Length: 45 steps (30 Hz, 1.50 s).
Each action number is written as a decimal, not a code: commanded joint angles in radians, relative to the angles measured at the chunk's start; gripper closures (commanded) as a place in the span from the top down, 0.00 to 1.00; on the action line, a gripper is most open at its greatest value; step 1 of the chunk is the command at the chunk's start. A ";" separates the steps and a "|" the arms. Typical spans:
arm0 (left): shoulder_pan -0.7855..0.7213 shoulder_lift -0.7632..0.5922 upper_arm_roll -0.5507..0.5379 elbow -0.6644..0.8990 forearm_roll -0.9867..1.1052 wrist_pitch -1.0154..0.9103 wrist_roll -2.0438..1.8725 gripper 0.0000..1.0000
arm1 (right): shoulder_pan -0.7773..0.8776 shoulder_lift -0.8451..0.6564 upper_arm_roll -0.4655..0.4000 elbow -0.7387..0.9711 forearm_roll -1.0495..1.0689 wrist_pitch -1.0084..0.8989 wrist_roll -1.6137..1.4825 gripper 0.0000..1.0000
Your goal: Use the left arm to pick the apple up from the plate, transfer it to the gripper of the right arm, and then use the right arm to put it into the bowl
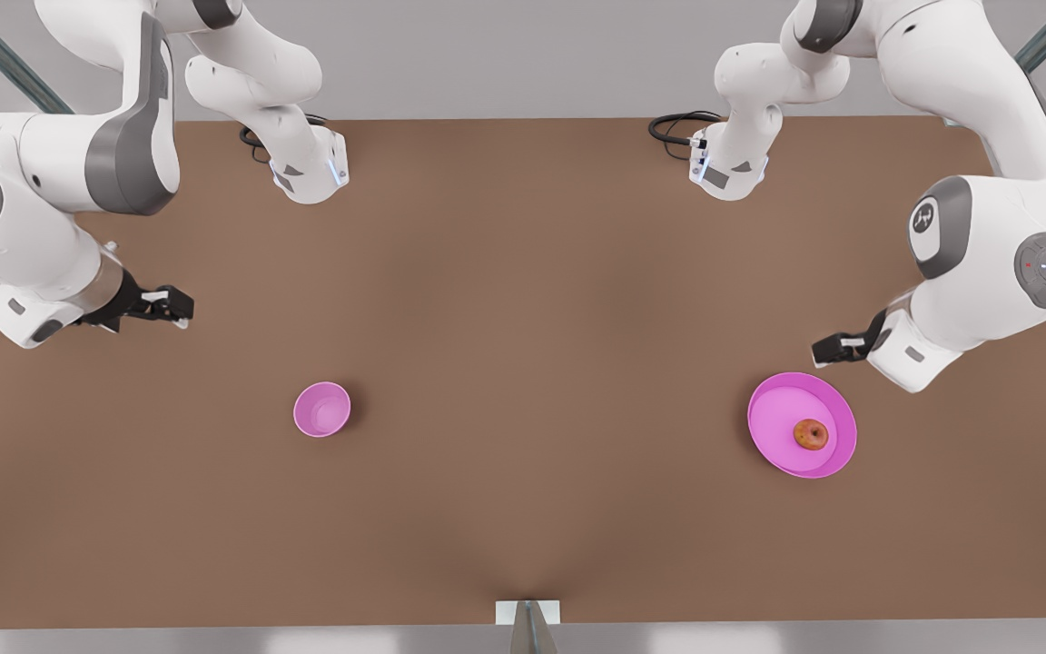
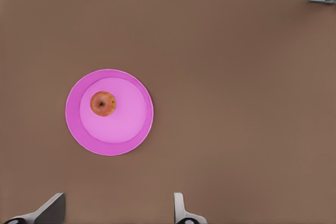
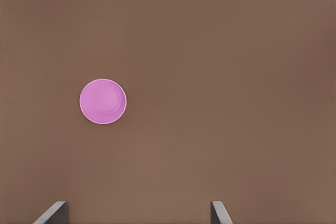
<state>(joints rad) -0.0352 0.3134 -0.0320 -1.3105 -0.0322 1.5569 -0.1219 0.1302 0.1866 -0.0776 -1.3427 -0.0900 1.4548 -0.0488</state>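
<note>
A small red-orange apple lies on the wide magenta plate at the front view's right. Just behind the plate, my left gripper hovers above the table, apart from plate and apple. In the left wrist view its fingers are spread open around nothing, with the plate and apple farther off. The small deep pink bowl stands left of centre. My right gripper waits behind and to the left of it, open, and the right wrist view has the bowl beyond its fingers.
Both arm bases stand at the back of the brown table, each with a black cable beside it. A small white bracket sits at the middle of the front edge. A wide stretch of bare tabletop separates bowl and plate.
</note>
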 commanded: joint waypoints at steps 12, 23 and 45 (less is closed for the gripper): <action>0.143 0.234 0.003 -0.265 -0.054 0.613 0.110 1.00 | 0.000 0.005 -0.004 0.001 0.001 0.024 -0.029 1.00; 0.141 0.268 0.030 -0.421 -0.044 0.802 0.194 1.00 | -0.001 0.005 -0.005 0.001 0.016 0.024 -0.037 1.00; 0.144 0.412 0.032 -0.375 -0.044 0.830 0.192 1.00 | -0.023 0.013 -0.008 -0.001 0.050 0.025 -0.040 1.00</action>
<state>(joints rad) 0.1089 0.7251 0.0000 -1.6875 -0.0785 2.3842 0.0460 0.1074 0.2005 -0.0856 -1.3439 -0.0421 1.4807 -0.0832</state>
